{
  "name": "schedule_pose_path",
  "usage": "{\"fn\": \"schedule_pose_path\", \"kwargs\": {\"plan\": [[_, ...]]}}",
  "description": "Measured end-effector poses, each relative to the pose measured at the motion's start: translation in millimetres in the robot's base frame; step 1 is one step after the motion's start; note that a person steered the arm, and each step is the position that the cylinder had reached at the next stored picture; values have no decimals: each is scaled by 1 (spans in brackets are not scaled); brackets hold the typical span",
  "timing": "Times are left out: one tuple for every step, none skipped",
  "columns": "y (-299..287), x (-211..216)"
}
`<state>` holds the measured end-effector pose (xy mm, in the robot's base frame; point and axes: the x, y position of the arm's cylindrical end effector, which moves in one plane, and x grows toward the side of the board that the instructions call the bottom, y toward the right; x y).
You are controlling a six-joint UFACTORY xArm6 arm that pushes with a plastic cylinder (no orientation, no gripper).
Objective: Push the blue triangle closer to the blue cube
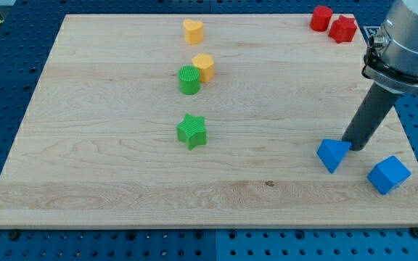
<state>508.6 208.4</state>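
The blue triangle [332,154] lies on the wooden board [107,174] at the view's lower right. The blue cube [388,175] sits a short gap to its right and slightly lower, near the board's right edge. My tip [353,146] is at the triangle's upper right corner, touching or almost touching it. The dark rod rises from there up and to the right into the grey arm [412,36]. The tip stands above and to the left of the cube.
A green star [191,131] sits near the board's middle. A green cylinder [189,80] touches a yellow block [204,67] above it. A yellow heart-like block [193,30] is at the top. Two red blocks [321,17] [343,29] sit at the top right.
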Motion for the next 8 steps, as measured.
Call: {"fn": "schedule_pose_path", "kwargs": {"plan": [[-23, -4], [-70, -4], [-102, 3], [-100, 21], [-78, 31], [-69, 28], [-68, 25], [-65, 25]]}}
